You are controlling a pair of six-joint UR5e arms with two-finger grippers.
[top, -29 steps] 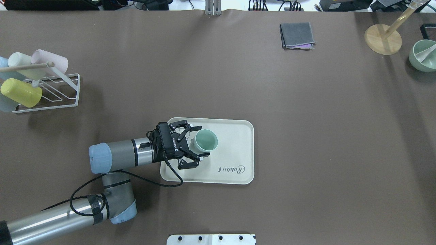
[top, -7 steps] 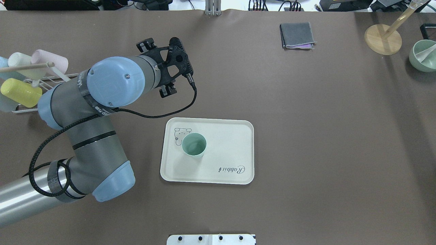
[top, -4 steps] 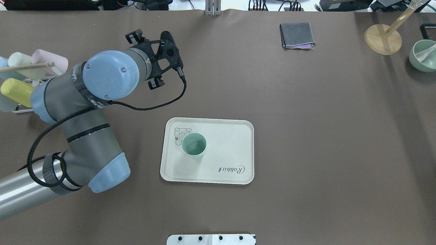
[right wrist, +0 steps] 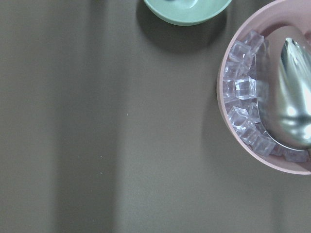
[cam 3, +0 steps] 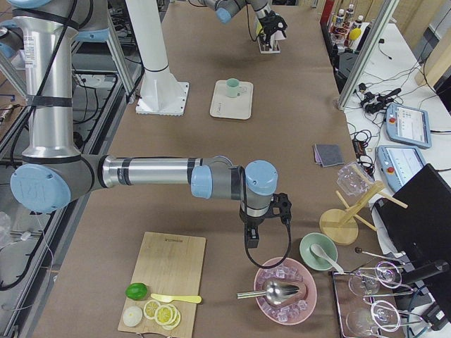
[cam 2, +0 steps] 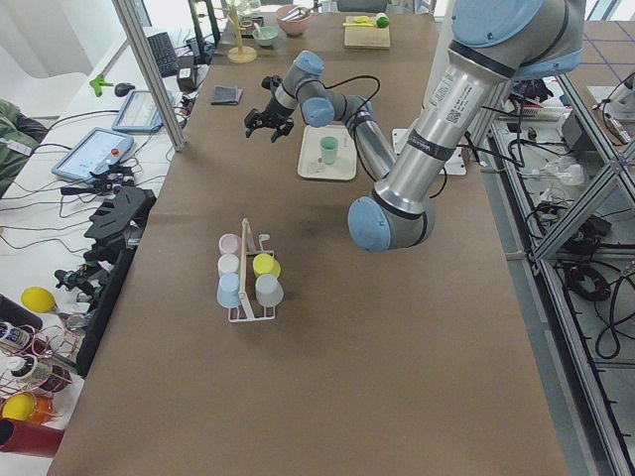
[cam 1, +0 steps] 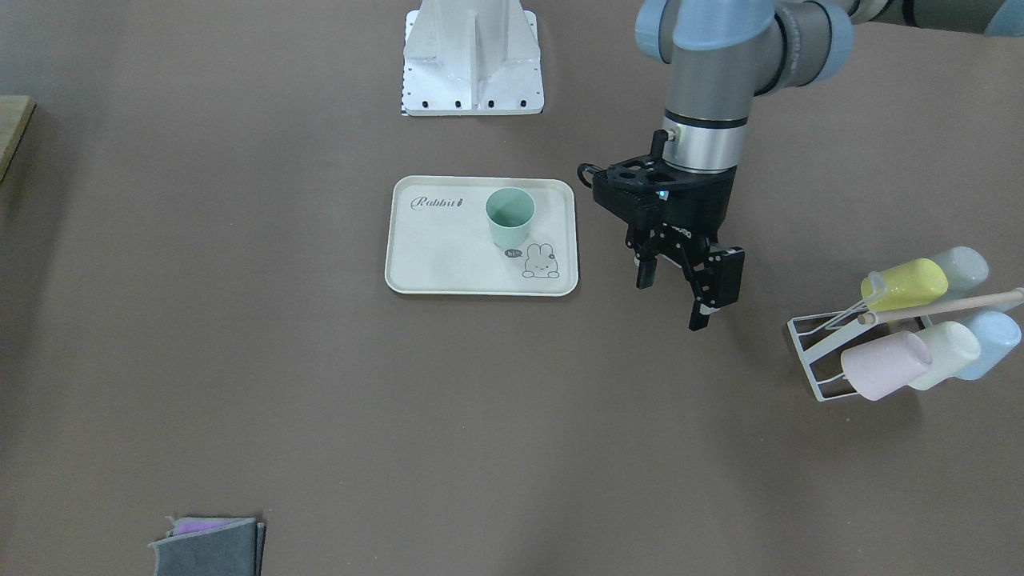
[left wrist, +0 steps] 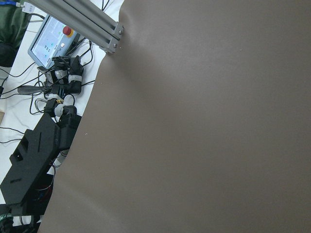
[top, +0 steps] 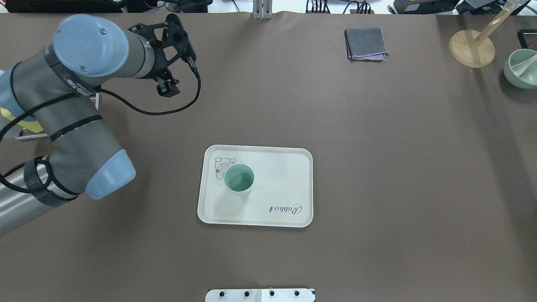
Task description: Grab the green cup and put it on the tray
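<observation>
The green cup [top: 239,178] stands upright on the left part of the cream tray [top: 277,184], beside the bunny drawing; both also show in the front-facing view (cup [cam 1: 509,216], tray [cam 1: 448,256]). My left gripper [cam 1: 676,294] is open and empty. It hangs above bare table between the tray and the cup rack, well clear of the cup. In the overhead view it [top: 153,58] sits at the far left. My right gripper [cam 3: 251,241] shows only in the exterior right view, near a pink bowl; it is open.
A white wire rack [cam 1: 824,352] with several pastel cups lies at the table's left end. A folded grey cloth [top: 366,43], a wooden stand [top: 472,48] and a green bowl [top: 521,68] lie far right. A pink bowl of ice [right wrist: 262,97] and a cutting board [cam 3: 165,278] are by the right arm.
My left gripper has let go of the green cup, risen and swung back and left, away from the tray towards the rack. The cup stays upright on the tray.
</observation>
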